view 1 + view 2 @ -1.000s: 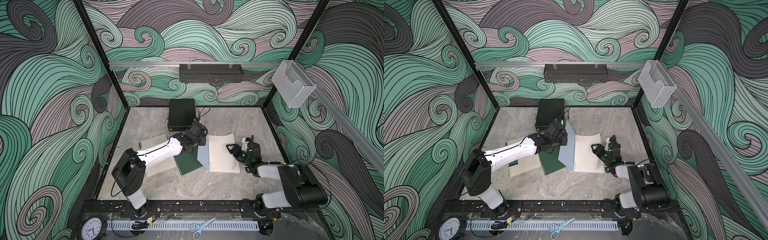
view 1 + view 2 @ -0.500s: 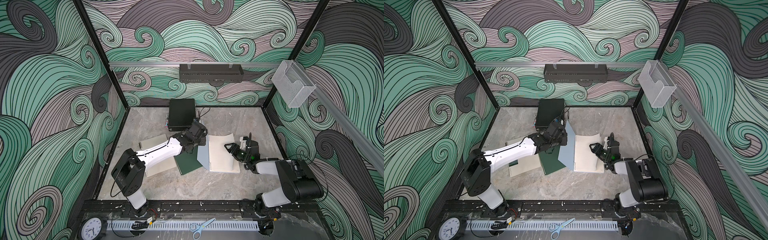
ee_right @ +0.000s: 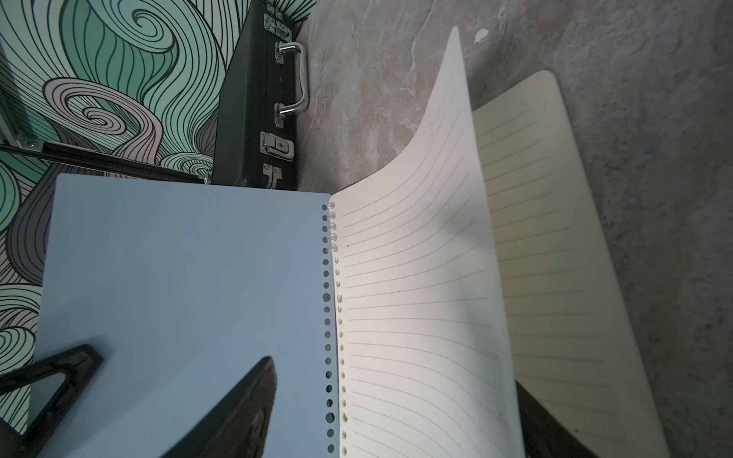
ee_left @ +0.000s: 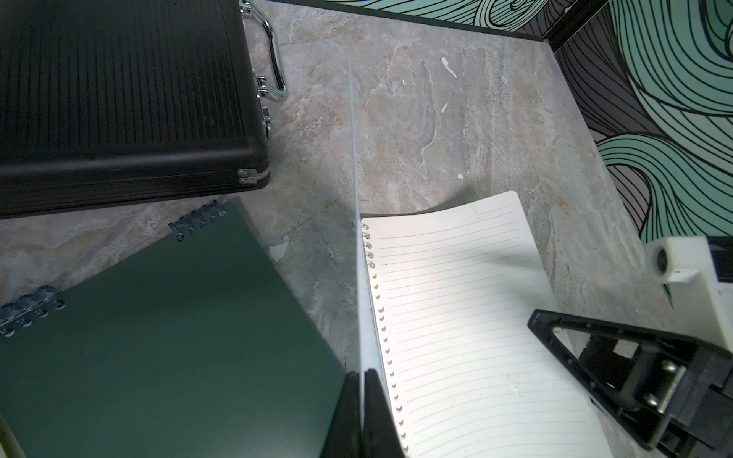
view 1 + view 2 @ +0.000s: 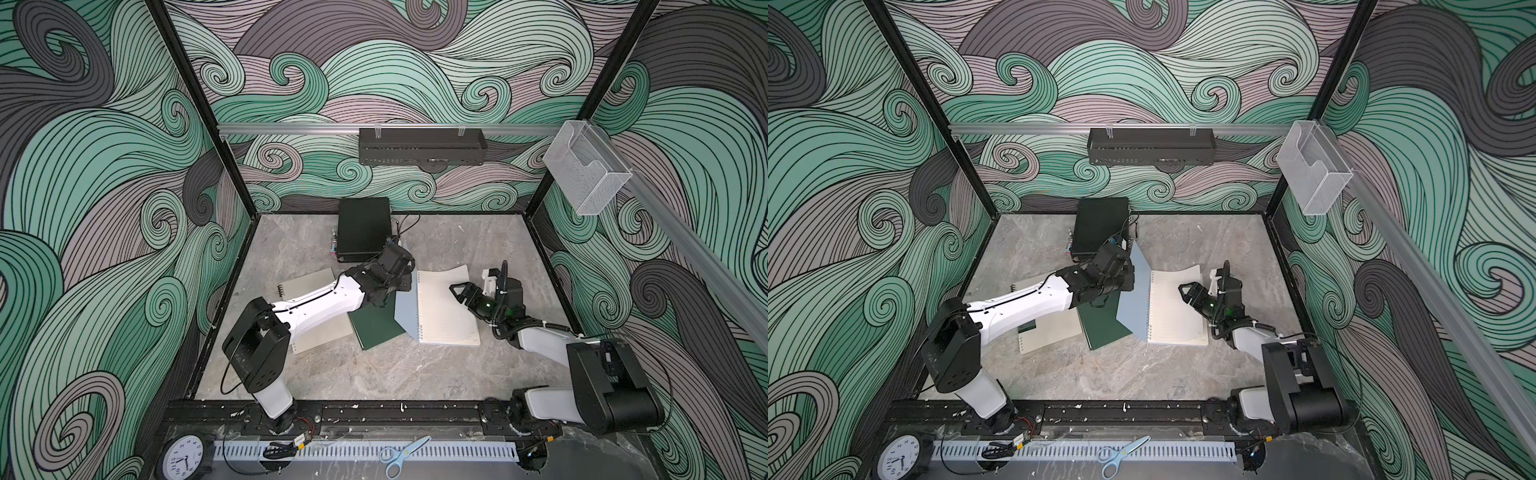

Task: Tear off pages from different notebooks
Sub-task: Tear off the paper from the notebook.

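My left pincer (image 4: 363,374) clenches the tilted-up blue notebook cover (image 3: 178,277) mid-frame; my right pincer (image 5: 459,293), released, hovers over the lined page (image 5: 440,324).

The grey stone table (image 5: 457,374) has a black case (image 5: 362,232) at the back. A dark green notebook (image 5: 376,326) lies just in front of the case. A beige notebook (image 5: 309,282) lies in front of the case, more to the left. A light blue notebook (image 5: 446,316) lies open, more to the right. Small white paper bits (image 4: 448,65) lie near the case.
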Tool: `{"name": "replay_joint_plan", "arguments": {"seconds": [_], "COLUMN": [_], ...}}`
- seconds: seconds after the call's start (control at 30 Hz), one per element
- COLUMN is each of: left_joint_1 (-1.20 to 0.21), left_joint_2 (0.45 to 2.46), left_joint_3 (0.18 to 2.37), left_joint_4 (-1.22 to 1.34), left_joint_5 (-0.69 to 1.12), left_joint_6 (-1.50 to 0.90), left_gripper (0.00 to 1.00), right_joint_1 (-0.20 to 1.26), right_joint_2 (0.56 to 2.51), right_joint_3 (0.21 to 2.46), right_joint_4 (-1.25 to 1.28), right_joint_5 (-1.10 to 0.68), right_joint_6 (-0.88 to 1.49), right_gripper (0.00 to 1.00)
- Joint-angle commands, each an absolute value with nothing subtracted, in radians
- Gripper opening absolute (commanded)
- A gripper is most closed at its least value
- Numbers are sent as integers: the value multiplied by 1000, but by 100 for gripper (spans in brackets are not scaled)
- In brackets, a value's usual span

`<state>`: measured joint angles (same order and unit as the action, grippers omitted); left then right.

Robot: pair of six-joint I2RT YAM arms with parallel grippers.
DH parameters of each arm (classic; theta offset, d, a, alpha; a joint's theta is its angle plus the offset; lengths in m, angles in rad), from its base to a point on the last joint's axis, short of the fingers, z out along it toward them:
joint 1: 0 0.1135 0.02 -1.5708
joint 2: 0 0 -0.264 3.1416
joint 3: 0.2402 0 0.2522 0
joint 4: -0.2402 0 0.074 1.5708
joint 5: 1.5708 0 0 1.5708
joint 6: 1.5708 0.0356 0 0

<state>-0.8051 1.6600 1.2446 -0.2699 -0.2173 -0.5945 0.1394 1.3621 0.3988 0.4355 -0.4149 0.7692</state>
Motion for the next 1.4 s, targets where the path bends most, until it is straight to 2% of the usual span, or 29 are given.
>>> {"name": "replay_joint_plan", "arguments": {"seconds": [0.0,0.13,0.2,0.23,0.3,0.37,0.47,0.67,0.93,1.03,1.23,1.37], "left_joint_1": [-798,-798,-798,-798,-798,-798,-798,-798,-798,-798,-798,-799], "left_joint_2": [1620,1615,1611,1611,1620,1636,1656,1651,1656,1676,1749,1844], "left_joint_3": [1245,1245,1231,1229,1239,1260,1276,1267,1259,1281,1345,1456], "left_joint_4": [-284,-288,-274,-270,-278,-298,-328,-344,-334,-359,-465,-611], "left_joint_5": [-236,-232,-232,-233,-238,-244,-273,-367,-382,-397,-553,-667], "left_joint_6": [-589,-586,-587,-589,-591,-592,-608,-637,-627,-627,-657,-673], "left_gripper": [0,0,0,0,0,0,0,0,0,0,0,0], "right_joint_1": [133,133,133,133,133,133,133,133,149,176,238,258], "right_joint_2": [1379,1396,1403,1406,1408,1408,1404,1390,1311,1268,1230,1234], "right_joint_3": [437,445,445,447,457,461,455,470,462,465,530,544], "right_joint_4": [398,391,394,396,389,380,366,321,240,187,-42,-88], "right_joint_5": [-425,-425,-429,-431,-432,-427,-410,-372,-272,-196,87,156], "right_joint_6": [748,731,727,727,726,723,721,715,692,671,662,677], "right_gripper": [79,77,69,62,38,18,0,0,0,0,0,0]}}
